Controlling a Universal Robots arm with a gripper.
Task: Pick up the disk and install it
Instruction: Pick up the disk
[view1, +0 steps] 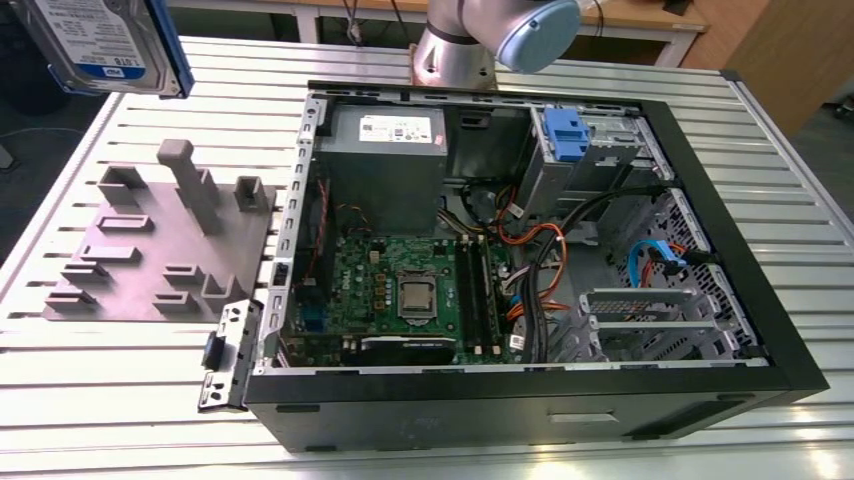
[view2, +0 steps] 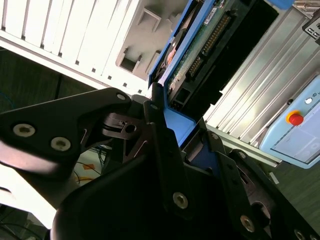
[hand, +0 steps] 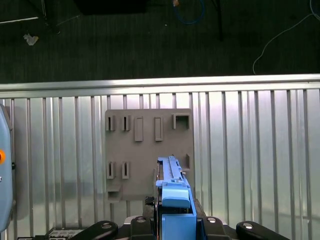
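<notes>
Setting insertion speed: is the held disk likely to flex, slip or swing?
Probably rigid: the disk is a flat metal-cased slab. Likely dense for its size. The fingers pinch its smooth blue plastic carrier, so it might slip if jolted.

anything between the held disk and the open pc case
Nothing visible does. The silver-grey hard drive in its blue plastic carrier is held aloft in the jaws, and the black computer case lies open on top.

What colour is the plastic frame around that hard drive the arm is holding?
Bright blue; the frame on the disk shows best in the first wrist view.
</notes>
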